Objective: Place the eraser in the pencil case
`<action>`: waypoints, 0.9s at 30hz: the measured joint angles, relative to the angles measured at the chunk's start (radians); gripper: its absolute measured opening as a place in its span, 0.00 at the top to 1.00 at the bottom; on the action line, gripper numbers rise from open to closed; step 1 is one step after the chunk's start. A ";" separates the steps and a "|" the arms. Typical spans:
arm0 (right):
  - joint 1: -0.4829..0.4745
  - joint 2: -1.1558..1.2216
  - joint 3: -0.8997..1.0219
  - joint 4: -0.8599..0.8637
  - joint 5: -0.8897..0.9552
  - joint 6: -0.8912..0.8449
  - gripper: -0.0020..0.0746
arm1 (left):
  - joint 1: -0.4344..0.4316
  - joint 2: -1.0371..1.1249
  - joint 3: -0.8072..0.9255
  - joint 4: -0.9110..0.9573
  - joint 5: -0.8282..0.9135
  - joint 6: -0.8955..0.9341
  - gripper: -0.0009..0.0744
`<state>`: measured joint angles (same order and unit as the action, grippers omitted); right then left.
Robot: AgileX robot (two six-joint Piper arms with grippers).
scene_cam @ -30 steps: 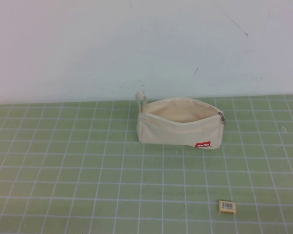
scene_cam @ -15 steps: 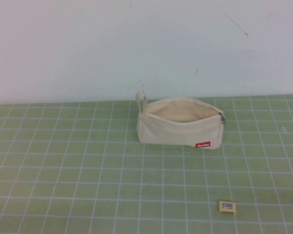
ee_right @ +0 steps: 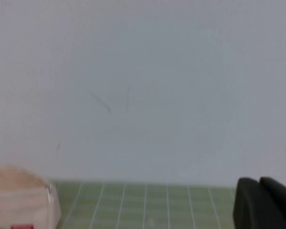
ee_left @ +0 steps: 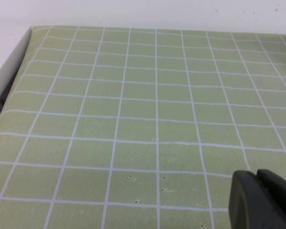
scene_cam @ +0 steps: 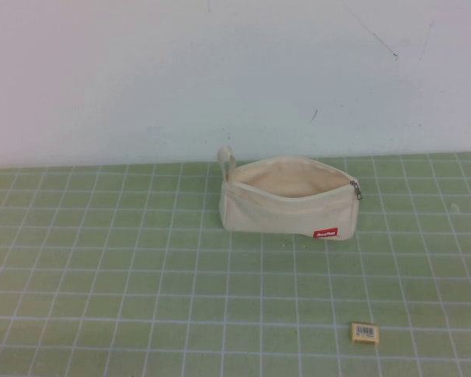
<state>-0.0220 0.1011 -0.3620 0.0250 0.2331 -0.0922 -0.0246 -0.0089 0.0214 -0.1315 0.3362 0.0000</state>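
The pencil case [scene_cam: 286,200], a cream canvas pouch with a red tag [scene_cam: 326,232], stands on the green grid mat with its zip open and its mouth facing up. Its end shows in the right wrist view [ee_right: 20,200]. The eraser [scene_cam: 365,333], a tiny tan block with a barcode label, lies on the mat near the front edge, in front of the pouch's right end. Neither arm shows in the high view. My left gripper [ee_left: 257,191] is shut and empty over bare mat. My right gripper [ee_right: 260,200] is shut and empty, raised, facing the wall.
The green grid mat [scene_cam: 102,267] covers the table up to a white back wall [scene_cam: 220,78]. The left wrist view shows the mat's left edge and a white border [ee_left: 9,67].
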 joint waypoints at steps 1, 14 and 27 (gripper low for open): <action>0.000 0.028 -0.039 0.007 0.056 -0.015 0.97 | 0.000 0.000 0.000 0.000 0.000 0.000 0.99; 0.004 0.785 -0.433 0.471 0.687 -0.822 0.97 | 0.000 0.000 0.000 0.000 0.000 0.000 0.99; 0.331 1.283 -0.507 0.437 0.580 -1.049 0.97 | 0.000 0.000 0.000 -0.002 0.000 0.000 0.99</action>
<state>0.3090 1.3842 -0.8691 0.4622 0.8130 -1.1409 -0.0246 -0.0089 0.0214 -0.1333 0.3362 0.0000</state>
